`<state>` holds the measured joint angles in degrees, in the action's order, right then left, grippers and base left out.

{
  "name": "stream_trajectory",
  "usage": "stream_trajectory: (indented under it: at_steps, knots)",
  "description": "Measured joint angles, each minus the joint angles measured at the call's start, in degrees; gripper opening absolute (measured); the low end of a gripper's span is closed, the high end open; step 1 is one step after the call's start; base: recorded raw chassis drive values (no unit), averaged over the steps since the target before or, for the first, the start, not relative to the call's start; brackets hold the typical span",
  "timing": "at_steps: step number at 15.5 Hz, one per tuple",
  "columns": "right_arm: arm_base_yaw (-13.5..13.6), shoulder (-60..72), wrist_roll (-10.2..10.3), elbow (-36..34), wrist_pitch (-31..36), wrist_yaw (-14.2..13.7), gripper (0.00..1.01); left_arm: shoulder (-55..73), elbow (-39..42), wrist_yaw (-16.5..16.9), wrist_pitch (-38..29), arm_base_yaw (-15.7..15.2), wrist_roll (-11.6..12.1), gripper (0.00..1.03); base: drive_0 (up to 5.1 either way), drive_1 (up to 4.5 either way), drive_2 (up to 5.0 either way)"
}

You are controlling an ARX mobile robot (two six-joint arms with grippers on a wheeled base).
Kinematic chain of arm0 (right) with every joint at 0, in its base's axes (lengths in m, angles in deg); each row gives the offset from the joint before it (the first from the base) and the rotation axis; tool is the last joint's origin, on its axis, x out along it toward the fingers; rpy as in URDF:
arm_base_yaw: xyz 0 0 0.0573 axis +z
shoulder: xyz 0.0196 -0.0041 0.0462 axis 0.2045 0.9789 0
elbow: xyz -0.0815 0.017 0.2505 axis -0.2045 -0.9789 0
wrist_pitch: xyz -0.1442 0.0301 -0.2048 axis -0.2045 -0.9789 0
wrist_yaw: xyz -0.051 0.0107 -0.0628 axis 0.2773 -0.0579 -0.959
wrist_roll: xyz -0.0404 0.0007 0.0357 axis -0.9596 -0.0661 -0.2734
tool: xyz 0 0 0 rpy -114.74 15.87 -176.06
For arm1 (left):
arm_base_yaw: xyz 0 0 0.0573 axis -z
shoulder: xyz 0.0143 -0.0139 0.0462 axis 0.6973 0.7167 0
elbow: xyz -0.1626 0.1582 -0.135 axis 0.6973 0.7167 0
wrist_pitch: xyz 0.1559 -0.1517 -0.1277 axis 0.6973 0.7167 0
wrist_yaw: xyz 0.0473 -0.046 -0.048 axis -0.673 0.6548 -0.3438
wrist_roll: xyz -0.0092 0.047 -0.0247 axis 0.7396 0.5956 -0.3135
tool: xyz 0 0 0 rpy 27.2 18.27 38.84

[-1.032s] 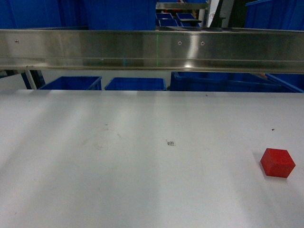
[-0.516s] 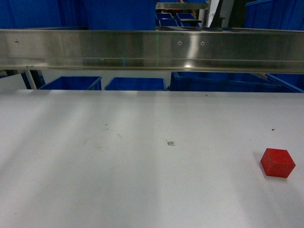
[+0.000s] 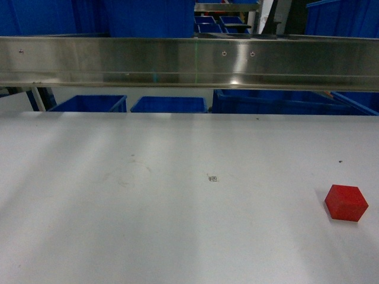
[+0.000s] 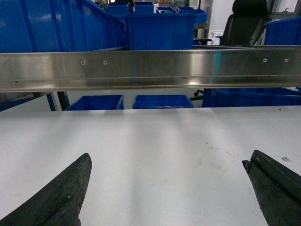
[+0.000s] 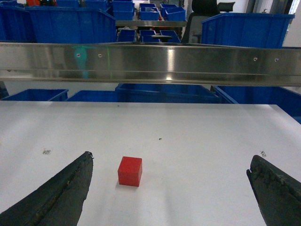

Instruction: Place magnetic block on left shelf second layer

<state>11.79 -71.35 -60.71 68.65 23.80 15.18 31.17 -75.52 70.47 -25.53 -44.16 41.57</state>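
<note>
Left dark two-fingered gripper [image 4: 167, 188]: jaws spread wide, fingertips at 7 and 5 o'clock. Right dark two-fingered gripper [image 5: 169, 188]: likewise spread wide, level, holding nothing.

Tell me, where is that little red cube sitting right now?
The magnetic block rests on the white table, at the right of the head view, ahead of the open right gripper.
</note>
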Motion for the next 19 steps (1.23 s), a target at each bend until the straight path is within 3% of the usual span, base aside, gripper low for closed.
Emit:
stream_trajectory:
  at_steps: [1, 2, 3, 4, 5, 6, 7, 9, 13, 15, 19]
  knots:
    - [0.0, 0.2, 0.0, 0.0, 0.4, 0.0, 0.98, 0.0, 0.0, 0.0, 0.0, 0.0, 0.0, 0.98, 0.0, 0.0, 0.0]
    - [-0.8, 5.0, 1.4, 0.8, 4.0, 2.6, 0.98, 0.0, 0.0, 0.0, 0.0, 0.0, 0.0, 0.98, 0.0, 0.0, 0.0]
    - [-0.5, 14.1, 5.0, 3.1, 6.7, 4.6, 0.98, 0.0, 0.0, 0.0, 0.0, 0.0, 0.0, 0.98, 0.0, 0.0, 0.0]
    - [2.7, 25.6, 9.6, 6.2, 13.4, 3.2, 0.98, 0.0, 0.0, 0.0, 0.0, 0.0, 0.0, 0.98, 0.0, 0.0, 0.0]
    - [6.2, 37.7, 11.2, 10.9, 21.2, 1.1, 0.98, 0.0, 0.0, 0.0, 0.0, 0.0, 0.0, 0.98, 0.0, 0.0, 0.0]
    - [7.7, 48.2, 11.1, 15.9, 27.5, -1.4, 0.98, 0.0, 0.0, 0.0, 0.0, 0.0, 0.0, 0.98, 0.0, 0.0, 0.0]
    - [7.9, 60.1, 11.3, 22.1, 30.9, -2.2, 0.98, 0.0, 0.0, 0.0, 0.0, 0.0, 0.0, 0.98, 0.0, 0.0, 0.0]
    - [7.5, 79.5, 10.6, 31.2, 28.8, -3.6, 0.98, 0.0, 0.0, 0.0, 0.0, 0.0, 0.0, 0.98, 0.0, 0.0, 0.0]
    - [7.1, 96.3, 5.0, 33.1, 31.6, -4.8, 0.98, 0.0, 0.0, 0.0, 0.0, 0.0, 0.0, 0.98, 0.0, 0.0, 0.0]
    - [7.2, 101.2, 4.7, 33.2, 33.5, -4.1, 0.98, 0.0, 0.0, 0.0, 0.0, 0.0, 0.0, 0.98, 0.0, 0.0, 0.0]
    - [9.1, 106.7, 4.7, 34.3, 36.6, -7.0, 0.98, 0.0, 0.0, 0.0, 0.0, 0.0, 0.0, 0.98, 0.0, 0.0, 0.0]
